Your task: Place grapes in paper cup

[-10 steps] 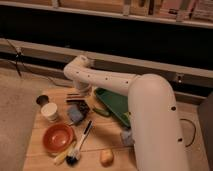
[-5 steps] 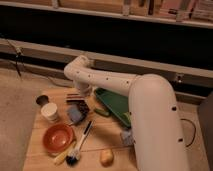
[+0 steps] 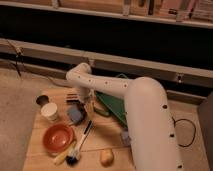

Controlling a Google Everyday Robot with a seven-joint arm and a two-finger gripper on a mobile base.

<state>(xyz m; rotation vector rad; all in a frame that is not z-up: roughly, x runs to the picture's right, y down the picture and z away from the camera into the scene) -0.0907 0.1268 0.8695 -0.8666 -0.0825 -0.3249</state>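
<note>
The white paper cup (image 3: pixel 49 111) stands upright on the left part of the wooden table (image 3: pixel 45 160). My gripper (image 3: pixel 88 108) hangs from the white arm (image 3: pixel 82 77) and points down at the table, to the right of the cup and just beside the blue-grey square block (image 3: pixel 74 115). The grapes show only in part; the gripper and wrist cover the rest of them. The cup's inside shows nothing dark.
A small dark grey cup (image 3: pixel 42 100) stands behind the paper cup. A brown-and-cream striped bar (image 3: pixel 72 96) lies by the arm. An orange bowl (image 3: pixel 58 137), a black brush (image 3: pixel 80 145), a yellowish fruit (image 3: pixel 106 157) and a green board (image 3: pixel 116 106) lie around.
</note>
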